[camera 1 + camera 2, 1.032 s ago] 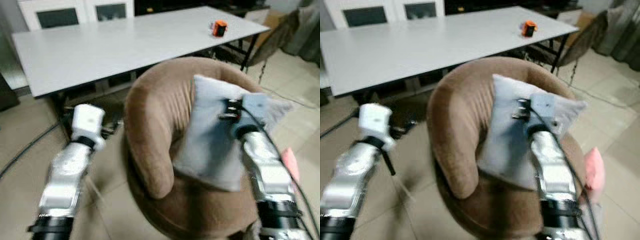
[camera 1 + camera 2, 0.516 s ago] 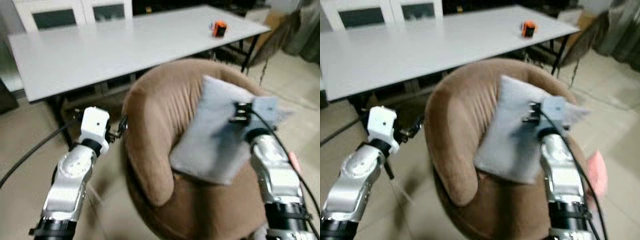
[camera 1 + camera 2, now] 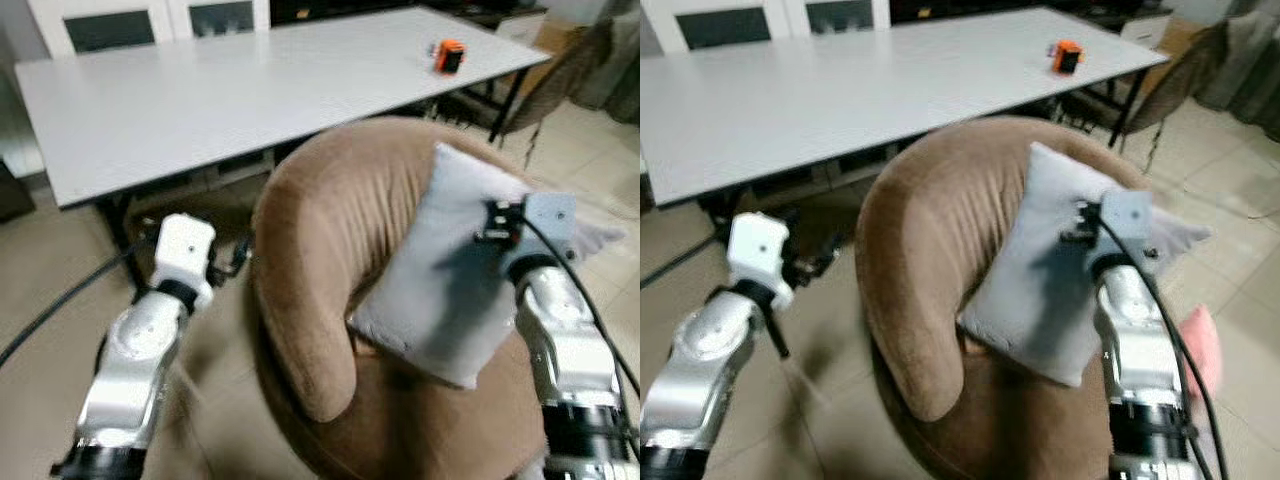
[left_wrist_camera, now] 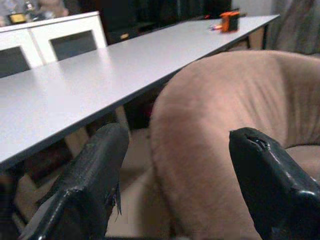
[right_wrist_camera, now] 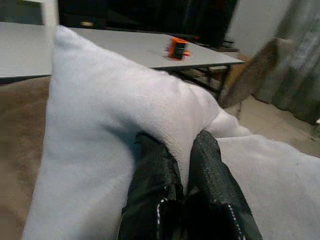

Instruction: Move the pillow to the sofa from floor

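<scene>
A pale grey pillow (image 3: 440,270) stands tilted in the round brown sofa chair (image 3: 320,230), leaning against its backrest. My right gripper (image 5: 182,175) is shut on the pillow, pinching a fold of its fabric between the black fingers (image 5: 150,170). The right arm (image 3: 560,340) reaches in from the chair's front right. My left gripper (image 4: 175,170) is open, with the chair's brown arm showing between its fingers. The left arm (image 3: 150,330) is held out beside the chair's left side, above the floor.
A long white table (image 3: 200,90) stands right behind the chair, with a small orange object (image 3: 449,55) near its far right end. A pink thing (image 3: 1200,345) lies on the tiled floor at the right. Black cables (image 3: 60,300) run over the floor at the left.
The pillow has tilted a little more to the right, still pinched by my right gripper. The left arm has shifted slightly; the camera view has moved a little.
</scene>
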You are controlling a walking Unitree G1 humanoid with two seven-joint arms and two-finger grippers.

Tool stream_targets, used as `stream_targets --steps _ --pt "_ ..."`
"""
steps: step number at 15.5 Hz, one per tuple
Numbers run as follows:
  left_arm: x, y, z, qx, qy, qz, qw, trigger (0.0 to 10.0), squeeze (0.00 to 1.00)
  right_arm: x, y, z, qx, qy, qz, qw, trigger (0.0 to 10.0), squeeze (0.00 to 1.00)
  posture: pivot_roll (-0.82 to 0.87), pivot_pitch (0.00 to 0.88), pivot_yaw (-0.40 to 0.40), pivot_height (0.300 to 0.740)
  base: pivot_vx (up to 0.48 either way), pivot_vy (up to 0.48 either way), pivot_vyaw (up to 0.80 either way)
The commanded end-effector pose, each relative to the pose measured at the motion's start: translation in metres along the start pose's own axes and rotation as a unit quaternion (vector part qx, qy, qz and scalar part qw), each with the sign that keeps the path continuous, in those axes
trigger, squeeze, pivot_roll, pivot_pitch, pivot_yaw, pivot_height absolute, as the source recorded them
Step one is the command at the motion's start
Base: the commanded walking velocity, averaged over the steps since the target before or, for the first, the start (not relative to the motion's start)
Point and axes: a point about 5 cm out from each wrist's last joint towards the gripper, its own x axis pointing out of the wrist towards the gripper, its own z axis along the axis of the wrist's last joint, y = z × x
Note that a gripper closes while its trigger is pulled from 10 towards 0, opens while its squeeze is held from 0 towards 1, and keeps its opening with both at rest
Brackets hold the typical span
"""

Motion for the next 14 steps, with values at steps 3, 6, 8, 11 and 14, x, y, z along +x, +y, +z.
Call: stream_targets --steps 3,6,8,11,14 --pt "0.003 -0.004 0.002 -0.005 -0.003 -0.005 1.000 10.0 0.00 0.003 -0.016 0.015 -0.012 -0.033 -0.020 0.999 10.0 0.00 0.02 0.011 -0.058 0.740 0.296 0.000 0.00" --pt "0.005 -0.003 0.002 -0.006 -0.003 -0.005 1.000 10.0 0.00 0.005 -0.024 0.016 -0.018 -0.034 -0.023 0.999 10.0 0.00 0.01 0.010 -0.051 0.740 0.296 0.000 0.00" --pt "0.006 -0.004 0.002 -0.004 -0.003 -0.006 1.000 10.0 0.00 0.004 -0.026 0.013 -0.021 -0.030 -0.015 0.999 10.0 0.00 0.02 0.010 -0.056 0.740 0.292 0.000 0.00" --pt "0.005 -0.006 0.001 0.016 0.002 -0.009 1.000 10.0 0.00 0.003 -0.027 0.007 -0.027 -0.021 -0.001 0.999 10.0 0.00 0.02 0.013 -0.067 0.740 0.185 0.000 0.00" --pt "0.003 -0.009 -0.001 0.017 0.003 -0.018 1.000 10.0 0.00 0.003 -0.035 0.005 -0.035 -0.023 0.023 0.999 10.0 0.00 0.02 0.019 -0.065 0.740 0.000 0.000 0.00"
